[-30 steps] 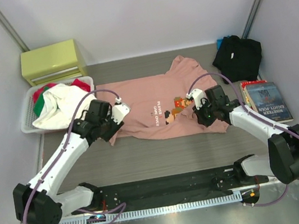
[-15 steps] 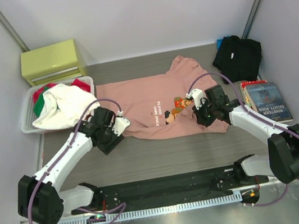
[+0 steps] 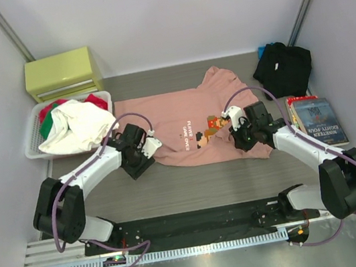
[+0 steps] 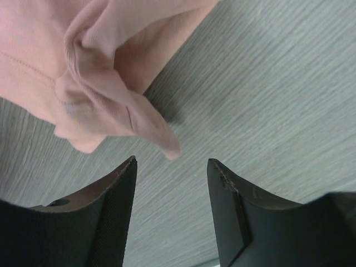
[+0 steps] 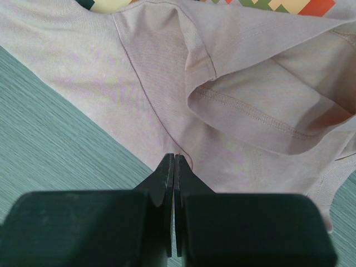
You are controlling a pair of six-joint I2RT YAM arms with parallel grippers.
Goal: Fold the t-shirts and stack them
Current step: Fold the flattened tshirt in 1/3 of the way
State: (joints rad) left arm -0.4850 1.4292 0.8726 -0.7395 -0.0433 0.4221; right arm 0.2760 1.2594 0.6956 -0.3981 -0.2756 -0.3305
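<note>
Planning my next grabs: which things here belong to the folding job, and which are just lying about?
Job: salmon-pink t-shirt; black t-shirt.
Lying about: yellow drawer box; books; white tray holding white, red and green cloth, type unclear.

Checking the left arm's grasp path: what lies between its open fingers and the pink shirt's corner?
Only bare table, per the left wrist view: the left gripper is open, short of the corner of the pink t-shirt.

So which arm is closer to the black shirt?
Right. The right arm ends just near-left of the black shirt; the left arm is far left, across the pink shirt.
</note>
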